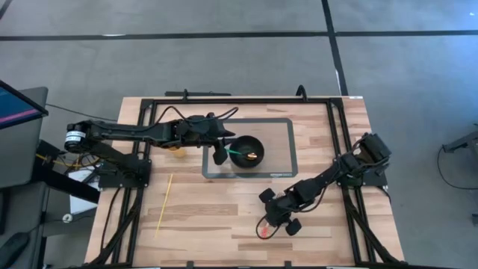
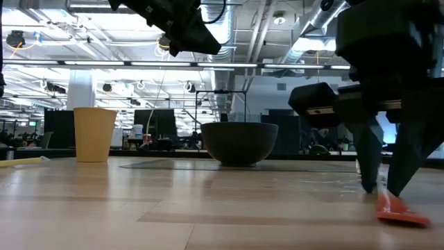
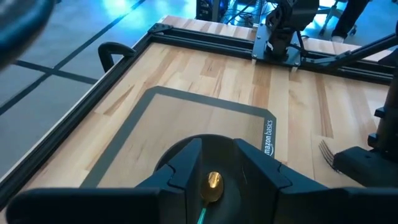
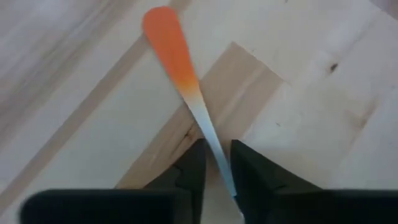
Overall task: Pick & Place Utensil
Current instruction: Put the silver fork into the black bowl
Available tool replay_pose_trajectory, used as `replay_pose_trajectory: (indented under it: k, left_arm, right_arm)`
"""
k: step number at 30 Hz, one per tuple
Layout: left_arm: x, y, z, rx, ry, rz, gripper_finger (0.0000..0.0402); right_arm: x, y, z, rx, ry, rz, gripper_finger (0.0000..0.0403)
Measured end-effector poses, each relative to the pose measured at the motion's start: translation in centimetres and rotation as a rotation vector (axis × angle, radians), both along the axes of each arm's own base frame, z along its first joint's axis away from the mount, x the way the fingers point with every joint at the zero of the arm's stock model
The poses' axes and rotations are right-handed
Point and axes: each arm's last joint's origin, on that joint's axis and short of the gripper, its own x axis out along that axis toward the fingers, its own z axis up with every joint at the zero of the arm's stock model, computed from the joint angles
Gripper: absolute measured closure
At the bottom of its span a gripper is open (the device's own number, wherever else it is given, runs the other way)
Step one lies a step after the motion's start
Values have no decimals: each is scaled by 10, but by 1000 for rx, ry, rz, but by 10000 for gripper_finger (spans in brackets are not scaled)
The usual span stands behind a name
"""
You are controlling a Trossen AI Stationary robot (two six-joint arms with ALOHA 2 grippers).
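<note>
orange utensil between the right fingers at the table's front, spoon lying in the bowl

at the left side of the table, a thin yellow stick [image 1: 164, 205] is seen lying flat on the wood, well apart from everything else. a tan cup [image 2: 94, 134] is seen standing upright behind it, near the left edge of the grey mat [image 1: 284, 127]. the left arm is stretched across from the left side, and the left gripper [image 1: 221, 152] is held above the near rim of the black bowl [image 1: 246, 152], which sits on the mat. its fingers [image 3: 186, 167] are spread apart, with nothing between them. through the gap, a spoon [image 3: 211, 185] with a gold head and a green handle is seen resting inside the bowl.

further right, a fork [image 3: 328, 153] is seen in the left wrist view lying on the bare wood just off the mat's edge.

at the front of the table, right of centre, the right gripper [image 1: 278, 219] is lowered to the tabletop. its fingers [image 4: 193, 168] are closing around the pale, narrow shaft of an orange utensil [image 4: 169, 46], which is not yet pinched between them. the orange end is seen lying on the wood, pointing away from the gripper. in the low view, that orange end is seen touching the table just below the dark fingertips.
</note>
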Motion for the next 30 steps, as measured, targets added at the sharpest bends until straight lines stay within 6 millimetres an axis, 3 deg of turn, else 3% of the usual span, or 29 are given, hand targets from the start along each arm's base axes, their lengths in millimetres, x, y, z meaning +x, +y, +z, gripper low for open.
replay_pose_trajectory:
  k: [4, 9, 14, 21, 30]
  left_arm:
    - [0, 0, 0, 0, 2, 0, 309]
    - [0, 0, 0, 0, 3, 0, 309]
    - [0, 0, -1, 0, 6, 0, 309]
    - [0, 0, -1, -4, 6, 1, 309]
    - [-2, -1, 1, -2, 4, -3, 309]
  right_arm:
    - [2, -6, 1, 12, 5, -30, 393]
    - [6, -11, 3, 52, 27, -97, 379]
    - [13, -12, 16, 26, -29, -97, 397]
    - [3, -25, 58, 43, -94, -146, 395]
    - [-13, -61, 127, -20, -363, -266, 398]
